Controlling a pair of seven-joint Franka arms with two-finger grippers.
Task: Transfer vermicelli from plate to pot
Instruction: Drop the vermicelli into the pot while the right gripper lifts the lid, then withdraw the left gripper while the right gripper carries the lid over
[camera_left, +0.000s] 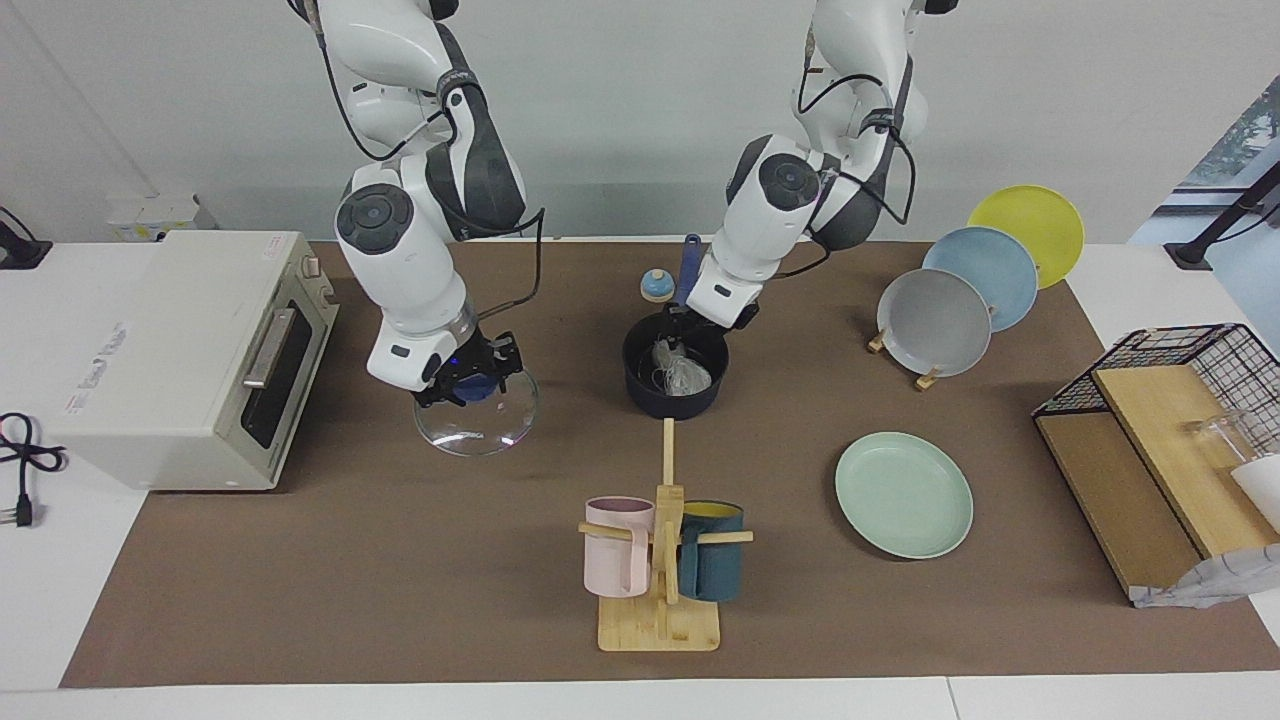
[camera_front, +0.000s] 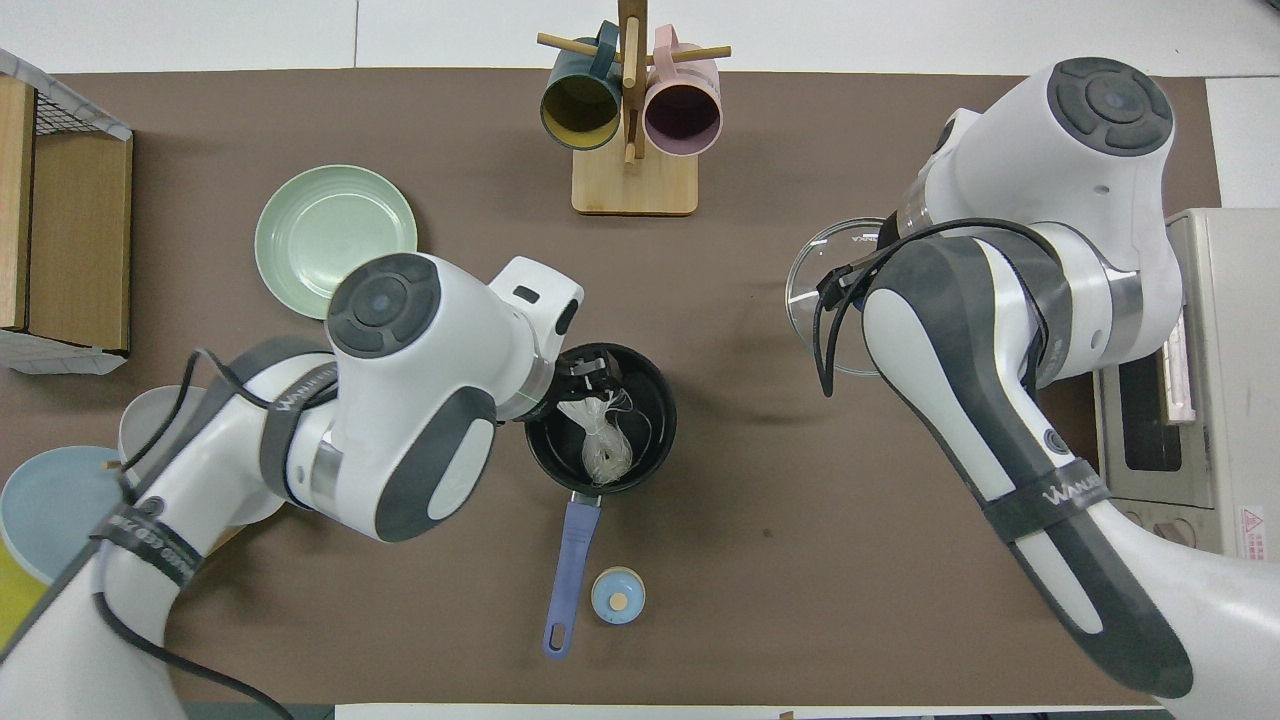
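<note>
My left claw (camera_left: 683, 335) hangs just over the rim of the pot (camera_left: 675, 375), on the side farther from me, and I cannot tell whether it is spread or pressed together, or whether it touches the noodles at all. Below it the vermicelli (camera_front: 605, 440) lies as a pale, glassy tangle on the pot's black bottom, so I judge the carrying done and the letting-go to be the step in hand. The pot sits mid-worktop with its blue handle (camera_front: 572, 570) pointing back toward me and a small blue knob (camera_front: 617, 596) beside it. The plate (camera_left: 903, 494) lies bare, farther from me than the pot and toward my left arm's end of the worktop. My right claw (camera_left: 470, 380) is pinching the blue knob of a glass lid (camera_left: 477, 412), which it holds low over the worktop in front of the toaster oven (camera_left: 190, 355). Next, I reckon, the left claw must rise straight up, trailing no strands, before the lid can come across.
</note>
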